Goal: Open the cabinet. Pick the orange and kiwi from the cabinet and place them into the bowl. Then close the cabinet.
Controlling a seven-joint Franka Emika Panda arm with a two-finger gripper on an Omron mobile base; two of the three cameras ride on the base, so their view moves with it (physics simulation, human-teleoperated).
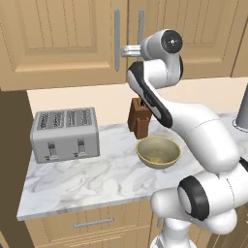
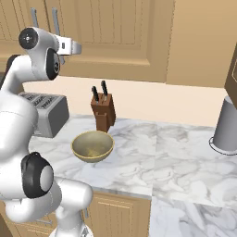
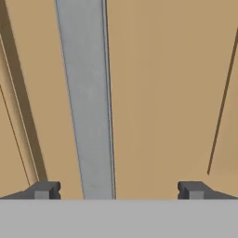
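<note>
Marble counter (image 1: 87,179) nearest the base, white with grey veining. On it the bowl (image 1: 158,152), tan outside, speckled yellow inside, nothing in it; it sits in front of the knife block (image 1: 139,120). A grey four-slot toaster (image 1: 65,134) stands well apart to the left. A grey cylindrical vessel (image 2: 227,126) stands far along the counter in the right base view.

Above and beyond, the cabinet (image 1: 63,38): both light-wood doors shut, two vertical grey bar handles side by side at the centre seam. Orange and kiwi cannot be seen.

Gripper (image 3: 118,189) raised to handle height, jaws spread wide, holding nothing. In the hand view one grey handle (image 3: 88,102) runs between the two fingertips (image 3: 44,189), nearer this one; contact cannot be told.
</note>
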